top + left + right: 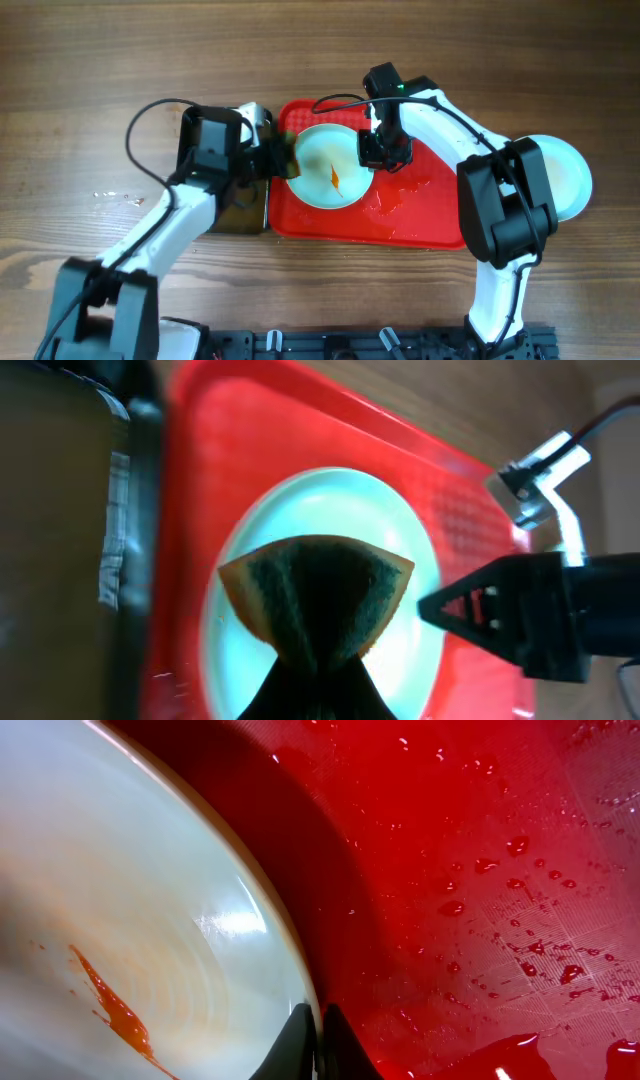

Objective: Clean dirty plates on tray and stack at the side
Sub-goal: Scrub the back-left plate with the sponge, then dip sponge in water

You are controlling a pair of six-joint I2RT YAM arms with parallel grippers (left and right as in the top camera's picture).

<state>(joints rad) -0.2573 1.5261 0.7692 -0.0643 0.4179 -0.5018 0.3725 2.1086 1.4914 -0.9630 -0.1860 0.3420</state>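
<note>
The table [90, 70] is matt grained wood. The tray [500, 870] is glossy red plastic, finely gridded, beaded wet. The plate [150, 920] at its nine o'clock is smooth and shiny. The sponge [315, 595], blurred, seems coarse.

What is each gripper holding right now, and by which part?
The left gripper pinches a sponge at its middle, folding it. The right gripper grips the plate by its rim.
</note>
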